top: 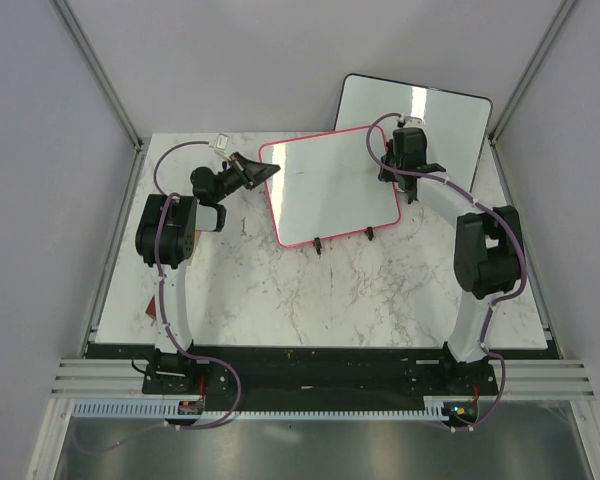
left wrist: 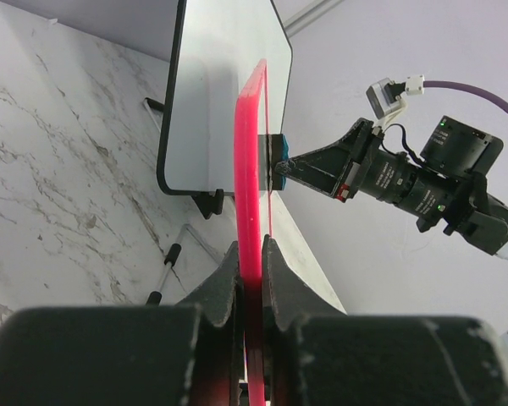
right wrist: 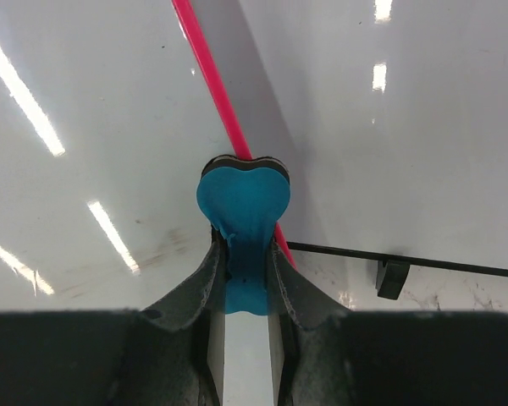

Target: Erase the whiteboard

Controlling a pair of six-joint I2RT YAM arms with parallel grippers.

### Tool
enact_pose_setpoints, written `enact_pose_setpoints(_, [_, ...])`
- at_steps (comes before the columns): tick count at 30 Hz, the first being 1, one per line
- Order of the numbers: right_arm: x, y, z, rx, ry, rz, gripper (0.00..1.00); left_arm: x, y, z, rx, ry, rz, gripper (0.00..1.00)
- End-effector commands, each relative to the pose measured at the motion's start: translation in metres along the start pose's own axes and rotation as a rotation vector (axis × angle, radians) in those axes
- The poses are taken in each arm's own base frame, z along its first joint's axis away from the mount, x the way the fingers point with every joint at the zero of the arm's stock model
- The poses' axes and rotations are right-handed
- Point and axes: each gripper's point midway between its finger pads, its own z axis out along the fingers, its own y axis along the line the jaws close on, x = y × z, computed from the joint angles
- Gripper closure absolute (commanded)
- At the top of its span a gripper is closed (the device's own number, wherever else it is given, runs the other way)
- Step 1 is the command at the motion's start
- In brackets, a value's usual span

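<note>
Marble bench [top: 310, 300] runs out from my two arm bases at the near edge. Past its middle, toward 12 o'clock in the overhead view, sits the whiteboard [top: 330, 185], pink-framed and turned a little askew, with small black feet along its near edge. My left tool [top: 263, 172] has it at the 10 o'clock corner. In that wrist's view the left tool [left wrist: 251, 254] is clamped on the pink frame, one finger on each side, and the whiteboard [left wrist: 250, 127] rises edge-on straight ahead. My right tool [top: 395, 165] is at the board's 2 o'clock side. Close up, the right tool [right wrist: 241, 254] is closed on a blue heart-shaped eraser [right wrist: 241, 199], and the heart sits against the whiteboard [right wrist: 135, 85] just beside its pink frame. A few faint dark smears show on the white at about 8 o'clock from the eraser. From the left wrist, the eraser [left wrist: 278, 145] touches the board's face with the right tool [left wrist: 289, 167] behind it at 3 o'clock. Farthest off, at 1 o'clock, the black-framed whiteboard [top: 430, 110] stands behind the pink one, its bottom edge and one foot visible just above the bench [right wrist: 440, 296].
</note>
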Motion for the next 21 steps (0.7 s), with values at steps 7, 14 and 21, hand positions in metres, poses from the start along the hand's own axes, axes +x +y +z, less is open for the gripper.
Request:
enact_pose_setpoints(7, [0.111,0.037,0.005,-0.052,0.275,-0.283,1.0,0.03,-0.054,-0.004,0.283,0.136,0.37,0.98])
enact_pose_setpoints(14, [0.133,0.12,-0.001,-0.264,0.332,-0.38,1.0,0.03,-0.055,-0.004,0.287,0.137,0.372,0.98])
enact_pose_setpoints(21, [0.171,0.19,-0.01,-0.438,0.394,-0.44,1.0,0.03,-0.055,-0.005,0.287,0.136,0.372,0.98])
